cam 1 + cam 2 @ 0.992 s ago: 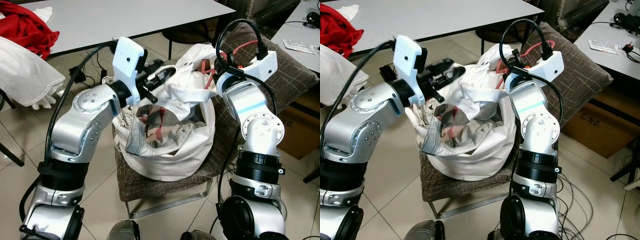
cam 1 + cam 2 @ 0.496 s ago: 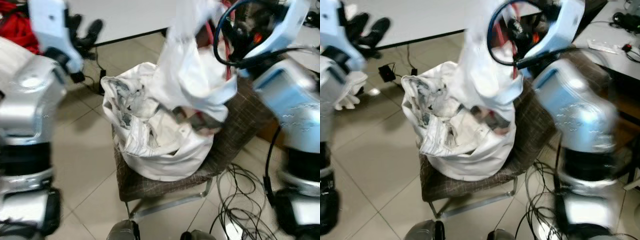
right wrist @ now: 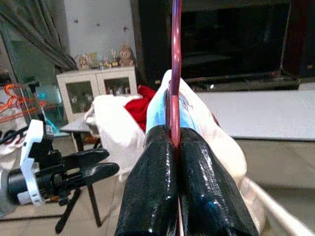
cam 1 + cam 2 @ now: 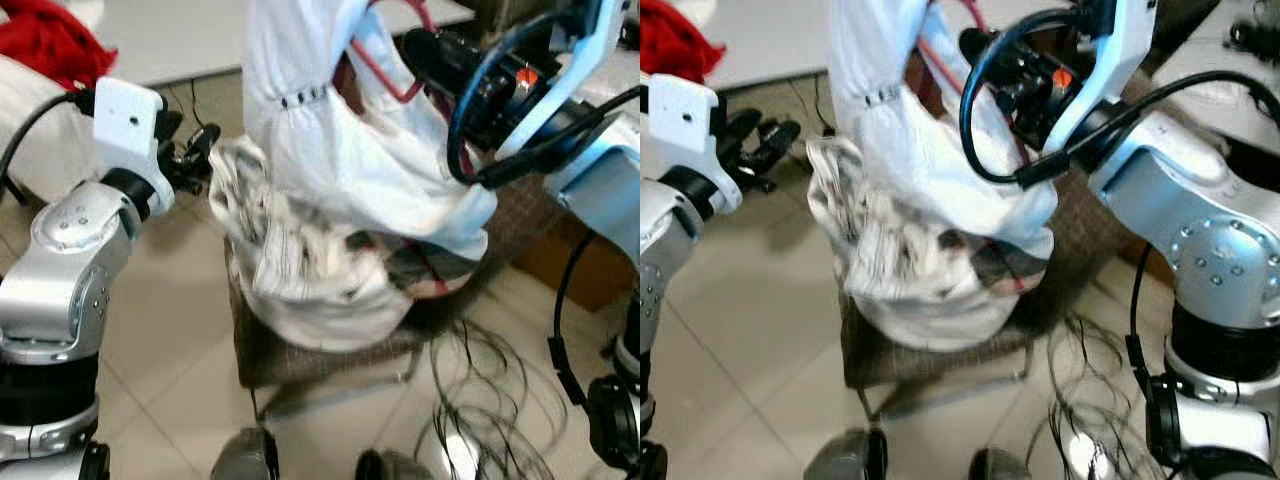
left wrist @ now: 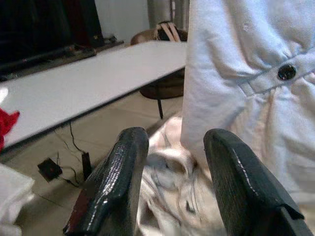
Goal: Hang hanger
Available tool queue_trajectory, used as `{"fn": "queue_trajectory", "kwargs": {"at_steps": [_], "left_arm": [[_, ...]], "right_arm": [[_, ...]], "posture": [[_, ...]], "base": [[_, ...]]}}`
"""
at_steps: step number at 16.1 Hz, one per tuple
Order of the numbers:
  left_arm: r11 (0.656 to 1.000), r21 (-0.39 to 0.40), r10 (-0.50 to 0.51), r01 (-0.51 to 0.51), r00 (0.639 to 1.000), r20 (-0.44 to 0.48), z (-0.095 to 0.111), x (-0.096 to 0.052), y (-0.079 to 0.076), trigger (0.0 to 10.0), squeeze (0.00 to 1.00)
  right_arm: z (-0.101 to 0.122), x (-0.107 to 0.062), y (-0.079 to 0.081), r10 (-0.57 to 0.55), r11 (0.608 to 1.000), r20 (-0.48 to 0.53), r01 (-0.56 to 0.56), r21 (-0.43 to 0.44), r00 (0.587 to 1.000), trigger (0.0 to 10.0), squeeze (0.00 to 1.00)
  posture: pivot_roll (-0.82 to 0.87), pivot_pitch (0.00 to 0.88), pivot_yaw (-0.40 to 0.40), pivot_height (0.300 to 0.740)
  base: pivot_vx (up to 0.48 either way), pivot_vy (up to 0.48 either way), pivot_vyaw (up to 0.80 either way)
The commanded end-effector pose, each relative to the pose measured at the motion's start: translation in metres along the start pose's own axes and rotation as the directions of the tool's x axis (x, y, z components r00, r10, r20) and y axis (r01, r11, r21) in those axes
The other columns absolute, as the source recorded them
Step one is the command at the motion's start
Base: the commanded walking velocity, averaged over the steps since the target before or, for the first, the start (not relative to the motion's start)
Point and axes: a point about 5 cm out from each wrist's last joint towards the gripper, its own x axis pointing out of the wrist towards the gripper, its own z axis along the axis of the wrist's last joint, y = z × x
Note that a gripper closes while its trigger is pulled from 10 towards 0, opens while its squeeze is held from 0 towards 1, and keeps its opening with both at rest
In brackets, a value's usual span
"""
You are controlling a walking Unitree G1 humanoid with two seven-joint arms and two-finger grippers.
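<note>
Right gripper (image 3: 173, 142) clamped on red hanger (image 4: 385, 75), white shirt (image 4: 330, 150) on it, lifted above laundry bag (image 4: 300, 290) on chair (image 4: 260, 350). Left gripper (image 5: 172, 147) open, empty, beside shirt. Pickup done; hanging left, approx. halfway.

Home living room: glass-door cabinet (image 3: 96, 88), tiled floor (image 4: 170, 330), laundry-heaped chair (image 4: 300, 350).

Red hanger (image 3: 174, 73); white shirt (image 4: 330, 140); brown cushion (image 4: 940, 350).
</note>
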Motion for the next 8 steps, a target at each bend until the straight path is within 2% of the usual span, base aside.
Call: {"fn": "queue_trajectory", "kwargs": {"at_steps": [1, 4, 6, 7, 8], "left_arm": [[1.000, 0.014, 0.008, -0.007, 1.000, -0.008, 0.001, -0.003, 0.002, 10.0, 0.00], [0.999, 0.027, 0.017, -0.017, 1.000, -0.011, 0.003, -0.006, 0.004, 10.0, 0.00], [0.999, 0.040, 0.021, -0.020, 1.000, -0.015, 0.003, -0.010, 0.004, 10.0, 0.00], [0.999, 0.038, 0.023, -0.022, 1.000, -0.018, 0.002, -0.010, 0.004, 10.0, 0.00], [0.999, 0.042, 0.030, -0.029, 0.999, -0.017, 0.002, -0.012, 0.006, 10.0, 0.00]], "right_arm": [[0.009, -0.004, 0.005, 0.029, 0.999, 0.029, -0.029, -0.023, 0.999, 10.0, 0.00], [0.018, -0.004, 0.007, 0.028, 0.999, 0.076, -0.026, -0.029, 0.997, 10.0, 0.00], [0.039, -0.001, 0.011, 0.032, 0.999, 0.222, -0.031, -0.011, 0.974, 10.0, 0.00], [0.045, -0.001, 0.012, 0.040, 0.999, 0.258, -0.040, -0.005, 0.965, 10.0, 0.00], [0.056, -0.002, 0.015, 0.066, 0.997, 0.325, -0.073, 0.008, 0.943, 10.0, 0.00]], "posture": [[-0.02, 0.051, -0.023, 0.740], [-0.02, 0.051, -0.030, 0.740], [-0.02, 0.052, -0.036, 0.740], [-0.02, 0.052, -0.038, 0.740], [-0.02, 0.052, -0.042, 0.740]], "base": [[-0.262, 0.000, 0.00], [-0.262, 0.000, 0.00], [-0.249, 0.000, 0.00], [-0.247, 0.000, 0.00], [0.000, 0.000, 0.00]]}}
